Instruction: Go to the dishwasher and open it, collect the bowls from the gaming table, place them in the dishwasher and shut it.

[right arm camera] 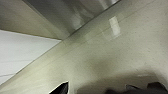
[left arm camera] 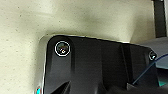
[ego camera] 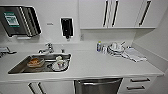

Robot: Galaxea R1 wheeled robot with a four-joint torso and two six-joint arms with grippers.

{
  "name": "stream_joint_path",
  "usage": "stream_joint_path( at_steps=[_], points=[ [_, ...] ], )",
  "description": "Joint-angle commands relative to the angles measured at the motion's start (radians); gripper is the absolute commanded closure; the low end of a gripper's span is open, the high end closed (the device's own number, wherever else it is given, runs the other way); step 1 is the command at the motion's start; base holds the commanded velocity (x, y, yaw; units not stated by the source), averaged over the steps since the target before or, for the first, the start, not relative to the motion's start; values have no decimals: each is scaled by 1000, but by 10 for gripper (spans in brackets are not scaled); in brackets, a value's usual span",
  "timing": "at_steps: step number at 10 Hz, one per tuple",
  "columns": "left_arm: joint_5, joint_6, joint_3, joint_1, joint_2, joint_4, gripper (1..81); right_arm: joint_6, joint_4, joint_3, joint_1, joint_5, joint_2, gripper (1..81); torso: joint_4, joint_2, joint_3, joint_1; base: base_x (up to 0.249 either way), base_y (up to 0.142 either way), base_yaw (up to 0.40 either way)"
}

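Note:
The dishwasher (ego camera: 97, 86) sits under the white counter (ego camera: 100, 65), straight ahead at the bottom of the head view. Its brushed steel front is up and closed, with the bar handle along its top edge. In the right wrist view a band of brushed steel (right arm camera: 75, 12) runs beside speckled floor (right arm camera: 120, 57), close to the right arm. The left wrist view looks down on pale speckled floor (left arm camera: 75, 17) past the robot's dark plate. The bowls and the gaming table are out of view.
A steel sink (ego camera: 15, 68) on the left holds an orange dish (ego camera: 35, 62) and white cups (ego camera: 59, 64). Stacked plates (ego camera: 115, 48), a small bottle (ego camera: 99, 46) and a cloth (ego camera: 135, 55) lie on the counter. White cabinet doors are left of the dishwasher and white drawers right of it, and a wall closes in on the right.

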Motion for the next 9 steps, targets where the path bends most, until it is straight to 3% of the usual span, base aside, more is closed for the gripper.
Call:
stream_joint_path(
  at_steps=[1, 5, 7, 9],
  points=[
    [35, 7, -10, -33, -7, -6, 10, -27, -297, -91, -91, 11, 30, 10, 0, 0, 0, 0, 0, 0, 0],
    [38, 19, -10, -33, -4, -6, 10, -27, -439, -225, -254, 144, 53, 10, 0, 0, 0, 0, 0, 0, 0],
    [38, 62, -10, -33, -1, -6, 10, -27, -446, -295, -319, 239, 66, 10, 0, 0, 0, 0, 0, 0, 0],
    [39, 75, -10, -33, 2, -5, 10, -27, -452, -422, -355, 239, 147, 10, 0, 0, 0, 0, 0, 0, 0]
  ],
)
